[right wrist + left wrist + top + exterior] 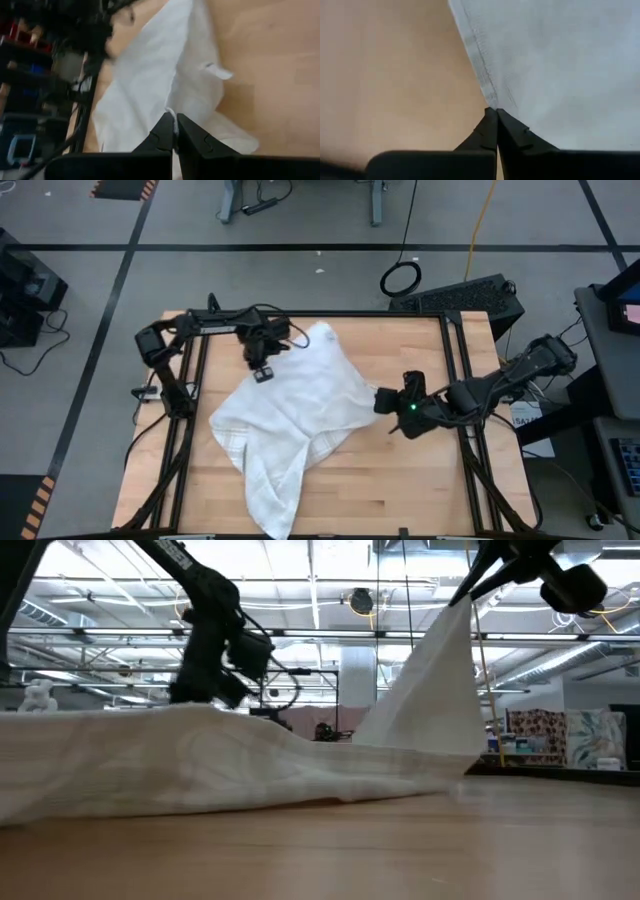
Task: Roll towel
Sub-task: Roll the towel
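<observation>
The white towel point(290, 420) lies crumpled across the middle of the wooden table point(420, 480), with one tail reaching the near edge. Its right corner is drawn up into a peak point(440, 670). My right gripper point(383, 400) is shut on that corner, above the table. My left gripper point(263, 372) points down at the towel's far left edge and is shut there; in the low view it shows at the cloth's top point(215, 690). The towel's grey check lines are faint. My left gripper comes from above, pointing down, and its shut fingertips point(490, 120) meet on the towel's hemmed edge point(487, 95), only at their free ends. The cloth around it lies flat on the table. My right gripper pinches the towel's right corner point(172, 112) between its two fingers, slanting down from the table's right side. One layer or several, I cannot tell. The corner is lifted clear, and the cloth slopes down from it like a tent point(430, 700) onto the towel's main part, which lies on the table.
Black frame rails point(455, 370) run along the table's sides and far edge. A small white label point(217, 71) sticks out of the towel's hem. Bare wood shows right of the towel point(430, 470) and at the near left corner point(170, 500).
</observation>
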